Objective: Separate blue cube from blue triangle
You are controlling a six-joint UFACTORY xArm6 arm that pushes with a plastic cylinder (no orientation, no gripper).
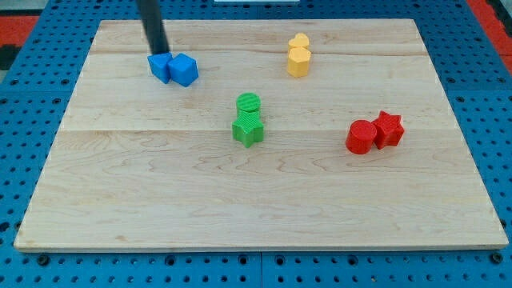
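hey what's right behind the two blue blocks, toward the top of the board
My tip stands just behind the left blue block, which touches the blue cube. The rod covers the bit of board behind it.

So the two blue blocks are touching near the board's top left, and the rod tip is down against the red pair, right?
Not quite. The two blue blocks, one on the view's left and one on its right, do touch near the board's top left, but my tip is at the top edge of the left blue block, not by the red pair. The camera view shows this.
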